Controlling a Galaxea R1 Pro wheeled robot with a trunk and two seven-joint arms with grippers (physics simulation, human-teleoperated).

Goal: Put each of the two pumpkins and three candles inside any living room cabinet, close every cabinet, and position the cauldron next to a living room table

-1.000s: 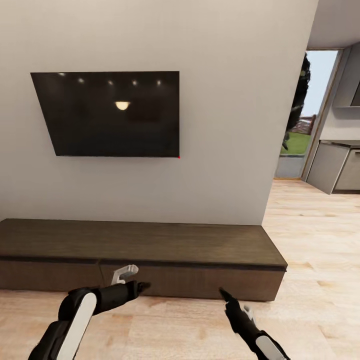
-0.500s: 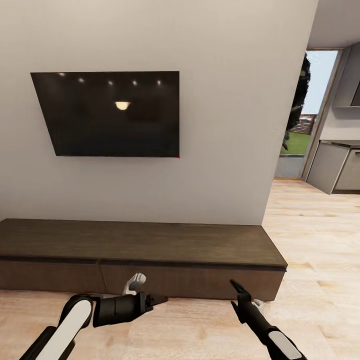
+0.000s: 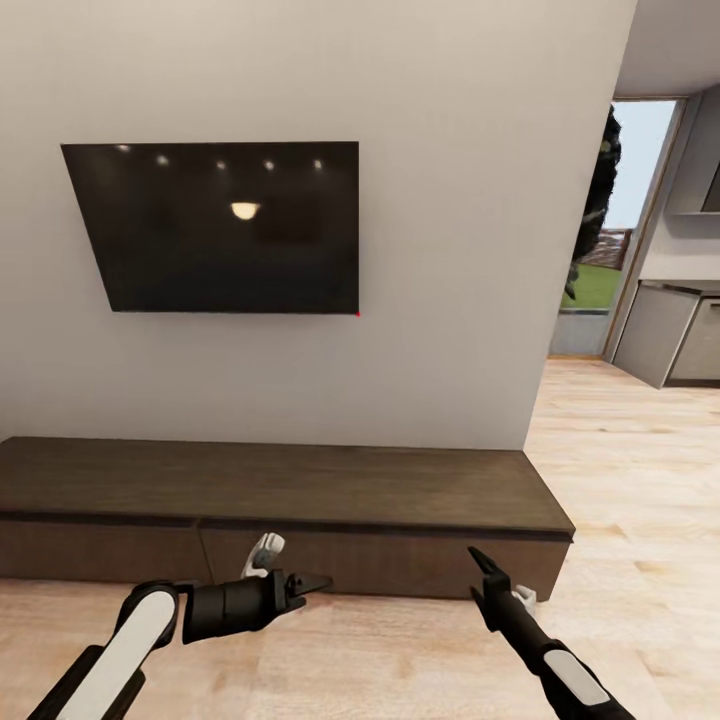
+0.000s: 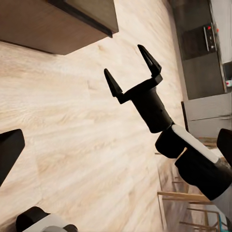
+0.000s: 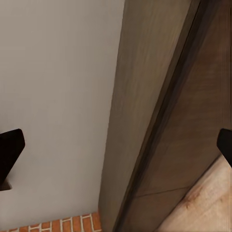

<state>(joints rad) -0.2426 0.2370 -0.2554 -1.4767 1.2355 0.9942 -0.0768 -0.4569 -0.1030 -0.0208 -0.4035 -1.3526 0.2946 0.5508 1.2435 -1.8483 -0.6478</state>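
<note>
- Against the pale wall [image 3: 450,200], low along the wooden floor [image 3: 620,470]: the cabinet [image 3: 280,485], long and dark brown, drawer fronts flush and shut, top bare.
- Above the cabinet's left half: a black wall-mounted television [image 3: 215,228], ceiling lights mirrored in the screen.
- At lower left, in front of the cabinet: left gripper [image 3: 318,581], pointing rightward, low over the floor, close before the drawer fronts; fingers foreshortened in the head view, but in the left wrist view dark tips at opposite frame edges, so spread apart.
- At lower right, also just before the cabinet front: right gripper [image 4: 132,66], pointing up toward the drawer face, fingers spread wide, nothing between them.
- In the right wrist view: the cabinet's top edge and drawer front close ahead, wall behind.
- At far right, past the wall's end: a doorway [image 3: 620,230] with greenery outside, then grey kitchen cabinets [image 3: 670,340].
</note>
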